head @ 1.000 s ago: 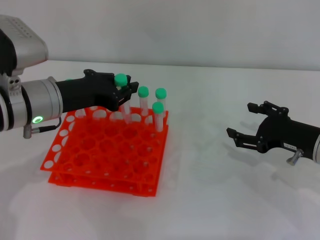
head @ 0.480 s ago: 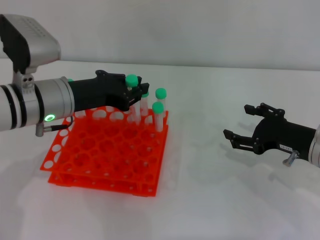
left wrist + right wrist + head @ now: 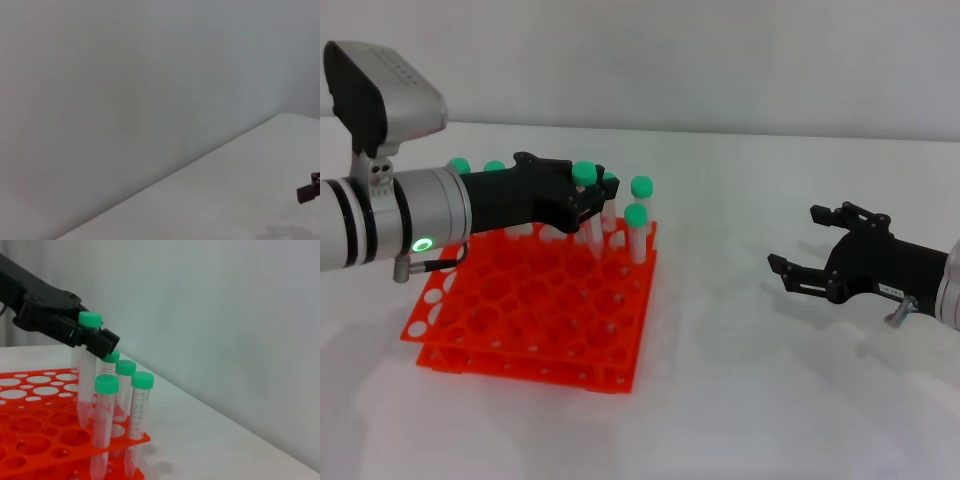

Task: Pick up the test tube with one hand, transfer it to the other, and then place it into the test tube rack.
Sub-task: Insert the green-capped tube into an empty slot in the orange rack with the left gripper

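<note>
Head view: left gripper (image 3: 588, 192) has its jaws pinching the test tube (image 3: 586, 205) just under its green cap, over the back of the orange test tube rack (image 3: 535, 300). It's sunk lower than half a second ago. Right gripper (image 3: 820, 262) sits over the counter (image 3: 740, 390), jaws spread.

Right wrist view: the clear tube's pointed tip sits at a rack hole, beside other capped tubes (image 3: 120, 405).

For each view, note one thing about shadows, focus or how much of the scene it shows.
Head view: soft shadows on the table under the test tube rack. Left wrist view: almost only blank wall. Right wrist view: the test tube is sharp in the left gripper.
</note>
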`<state>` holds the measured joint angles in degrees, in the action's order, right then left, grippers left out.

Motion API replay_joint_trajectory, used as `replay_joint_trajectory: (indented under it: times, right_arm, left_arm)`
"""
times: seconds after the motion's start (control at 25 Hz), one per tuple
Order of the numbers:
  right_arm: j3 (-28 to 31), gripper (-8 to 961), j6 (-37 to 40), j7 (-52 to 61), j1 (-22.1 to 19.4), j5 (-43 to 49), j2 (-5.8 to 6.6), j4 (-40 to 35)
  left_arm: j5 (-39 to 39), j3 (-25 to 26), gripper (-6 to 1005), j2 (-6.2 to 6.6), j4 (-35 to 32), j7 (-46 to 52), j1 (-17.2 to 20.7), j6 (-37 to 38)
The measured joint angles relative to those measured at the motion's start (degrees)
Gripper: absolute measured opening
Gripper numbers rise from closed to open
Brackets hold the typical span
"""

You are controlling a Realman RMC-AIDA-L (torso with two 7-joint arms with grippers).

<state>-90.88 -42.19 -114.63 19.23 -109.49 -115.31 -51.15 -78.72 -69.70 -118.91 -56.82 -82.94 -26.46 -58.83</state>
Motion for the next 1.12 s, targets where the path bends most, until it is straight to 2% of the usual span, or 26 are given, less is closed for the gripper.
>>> replay_joint_trajectory:
  times: [0.48, 0.68, 0.96, 1.12]
  right_arm:
    - [0.01, 859, 0.64, -0.01, 1.19, -0.03, 0.00, 1.12]
    - [0.03, 859, 0.76, -0.13, 2.11, -0.03, -0.07, 2.35]
    - [0.35, 859, 0.90, -0.24, 2.87, -0.03, -0.09, 2.96]
    - [0.47, 859, 0.84, -0.28, 2.77, -0.02, -0.09, 2.70]
  left_arm:
    - [0.03, 0.00, 215, -0.02, 1.16, -1.52, -0.46, 0.20]
    - [0.09, 0.00, 429, 0.00, 1.28, -1.49, -0.55, 1.54]
    - [-0.53, 2.07, 473, -0.10, -0.08, -1.37, -0.31, 1.24]
    - [-3.61, 2.19, 554, -0.03, -3.31, -3.15, 2.52, 0.41]
